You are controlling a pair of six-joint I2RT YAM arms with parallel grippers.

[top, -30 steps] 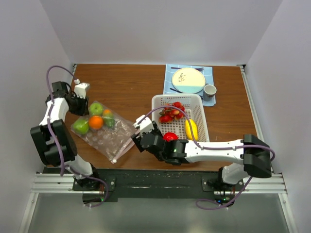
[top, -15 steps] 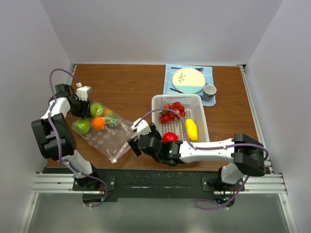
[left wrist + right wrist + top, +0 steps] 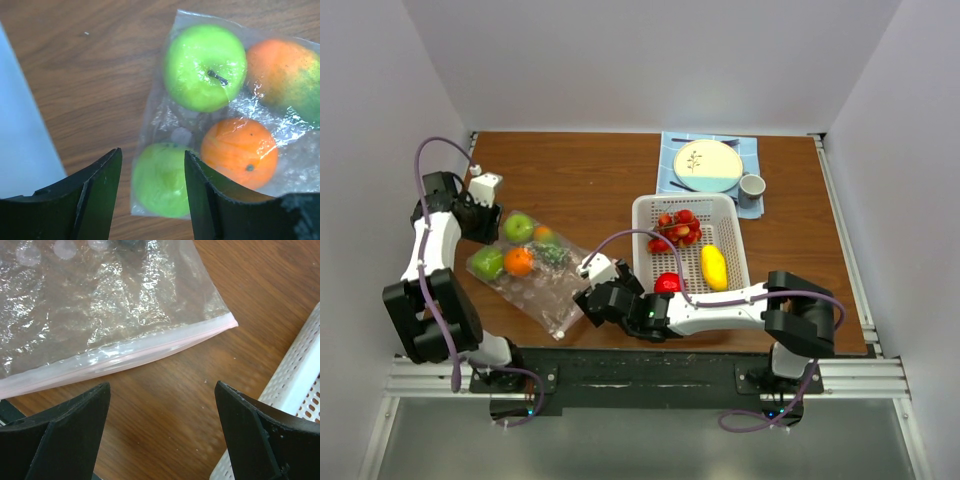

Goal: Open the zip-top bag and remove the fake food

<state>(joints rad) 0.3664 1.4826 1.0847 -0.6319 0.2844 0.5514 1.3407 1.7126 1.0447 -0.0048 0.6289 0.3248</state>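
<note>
**Bag's seam in reach:** The zip-top bag [image 3: 545,290] is lying on the near-left part of the counter [image 3: 590,180], just left of the white basket [image 3: 725,225]. The right claw [image 3: 162,390] is hovering over the bag's pink zip seam [image 3: 150,352] with its fingers spread wide. The left claw [image 3: 152,155] is hanging over the bag's far-left end, fingers apart and gripping nothing.

The seam looks pressed flat. The step probably calls for the right claw to pinch a single lip close to the corner while the left pins the fruit-filled end. The pull should be slow, as the thin film could slip free.

Of the fake food [image 3: 518,260], four pieces are showing clearly inside the bag:
- two green apples [image 3: 205,67]
- one orange [image 3: 239,152]
- one orange-green fruit [image 3: 285,70]

A dark green item beside them is too small to name. The basket is holding one lemon [image 3: 713,266] and a cluster of small round red fruits too tight to count. One red round fruit [image 3: 667,283] is sitting at its near rim.
</note>
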